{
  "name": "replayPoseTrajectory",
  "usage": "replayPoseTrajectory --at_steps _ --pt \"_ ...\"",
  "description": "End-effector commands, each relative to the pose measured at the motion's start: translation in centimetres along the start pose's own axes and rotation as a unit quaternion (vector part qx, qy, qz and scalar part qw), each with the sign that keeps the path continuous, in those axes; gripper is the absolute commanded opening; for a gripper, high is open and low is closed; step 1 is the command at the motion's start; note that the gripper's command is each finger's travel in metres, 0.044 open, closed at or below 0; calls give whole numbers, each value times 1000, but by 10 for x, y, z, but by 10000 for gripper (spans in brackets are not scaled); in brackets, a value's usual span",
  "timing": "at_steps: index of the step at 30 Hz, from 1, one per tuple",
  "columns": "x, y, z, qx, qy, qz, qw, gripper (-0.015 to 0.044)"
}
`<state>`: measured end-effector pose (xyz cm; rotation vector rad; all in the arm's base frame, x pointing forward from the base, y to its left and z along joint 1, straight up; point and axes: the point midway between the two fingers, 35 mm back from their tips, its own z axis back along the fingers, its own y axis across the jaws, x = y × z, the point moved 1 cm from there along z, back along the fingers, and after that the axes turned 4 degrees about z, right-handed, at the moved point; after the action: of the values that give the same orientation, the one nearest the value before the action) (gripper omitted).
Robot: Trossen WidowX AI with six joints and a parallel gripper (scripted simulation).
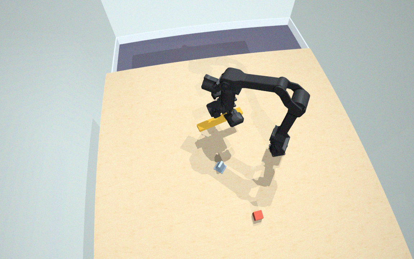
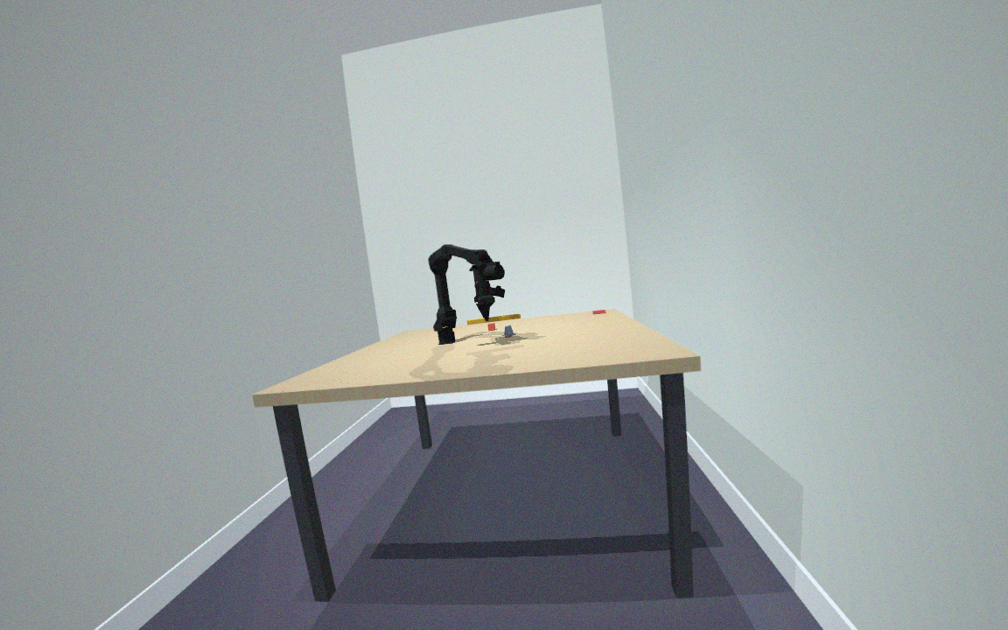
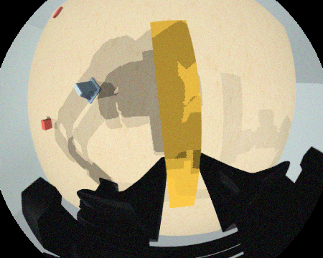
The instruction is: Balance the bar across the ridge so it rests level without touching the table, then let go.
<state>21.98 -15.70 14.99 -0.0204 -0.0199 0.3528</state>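
Observation:
A long yellow bar [image 1: 210, 123] [image 2: 509, 317] [image 3: 177, 93] is held above the table [image 1: 157, 193] [image 2: 570, 348], its shadow apart from it. My gripper [image 2: 486, 318] [image 3: 181, 158] is shut on the bar; in the top view the fingers are mostly hidden by the arm. The bar looks close to level in the exterior view. The small blue-grey ridge [image 1: 220, 166] [image 2: 508, 331] [image 3: 87, 89] stands on the table, apart from the bar. It lies below the bar in the top view and to its left in the wrist view.
A red cube [image 1: 258, 215] [image 2: 491, 326] [image 3: 47, 124] stands on the table beyond the ridge. A flat red piece [image 2: 598, 311] [image 3: 57, 12] lies near a table edge. The arm's base [image 1: 278, 146] [image 2: 445, 332] stands on the table.

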Motion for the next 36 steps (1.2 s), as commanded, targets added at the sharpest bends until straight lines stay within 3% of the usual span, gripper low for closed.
replayPoseTrajectory --at_steps 1,36 --pt "9 9 1 1 0 -31 1000 0" --pt "87 122 4 8 -2 -346 938 0"
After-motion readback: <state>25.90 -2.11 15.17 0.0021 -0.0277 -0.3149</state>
